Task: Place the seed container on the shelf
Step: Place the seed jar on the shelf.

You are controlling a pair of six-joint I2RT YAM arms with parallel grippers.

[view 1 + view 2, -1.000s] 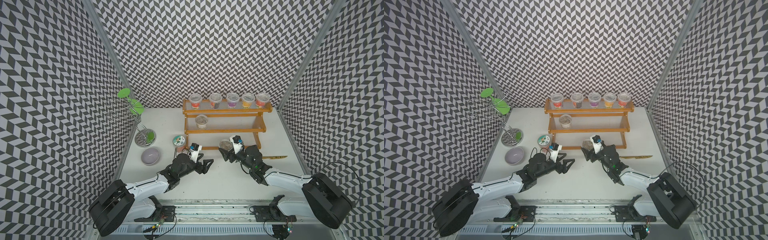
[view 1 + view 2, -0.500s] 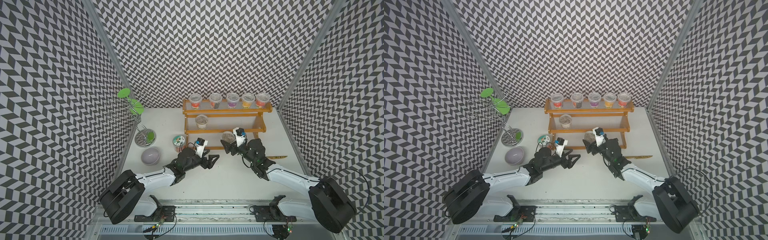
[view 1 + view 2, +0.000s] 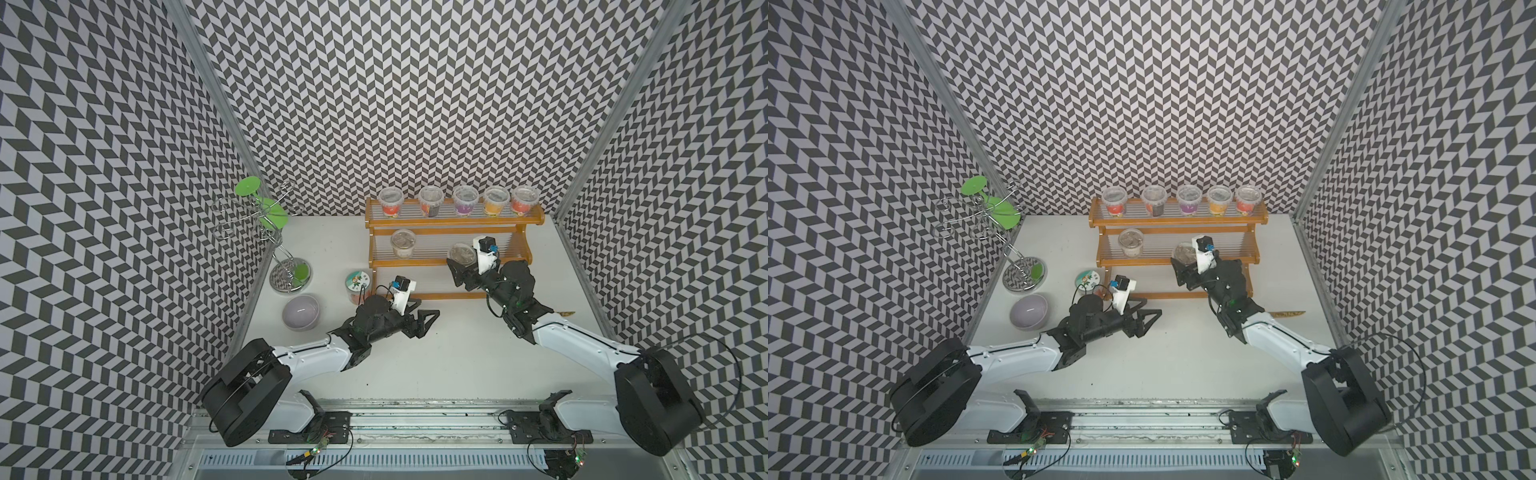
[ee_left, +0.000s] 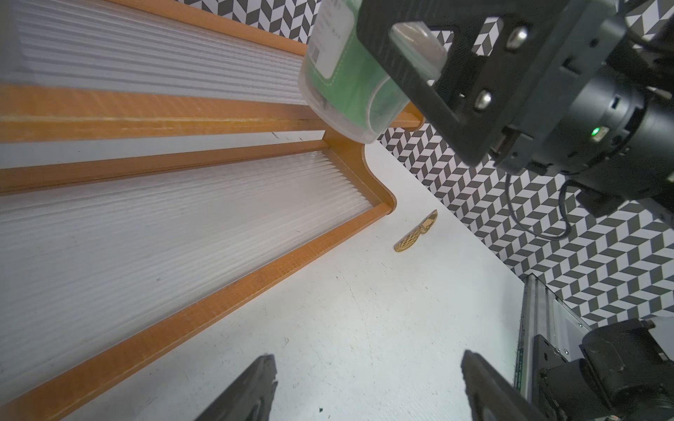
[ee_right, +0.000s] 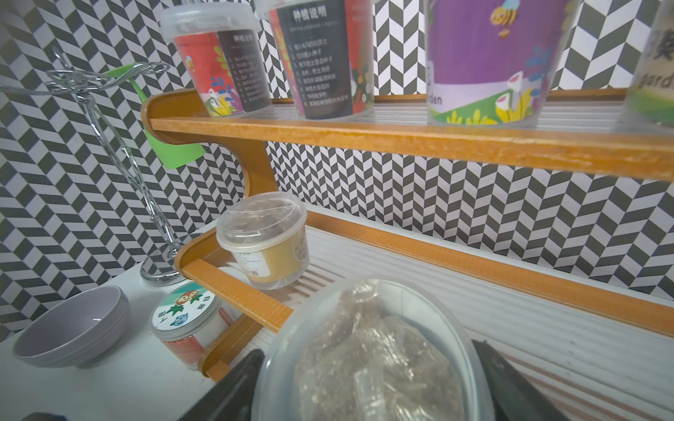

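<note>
Jaws of the right gripper (image 3: pixel 458 266) clasp the clear lidded plastic seed container (image 3: pixel 463 252) by its sides over the middle ribbed tier of the orange-brown wooden stepped shelf (image 3: pixel 453 224), right of frame centre in both top views, seemingly to lower it upright, while the left gripper (image 3: pixel 426 323) hangs spread and empty, lower left.

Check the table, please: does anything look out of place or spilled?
Nothing is spilled. A small golden leaf-shaped piece lies loose on the table, apart from the shelf. A jar with a cartoon lid stands beside the shelf, not on it.
</note>
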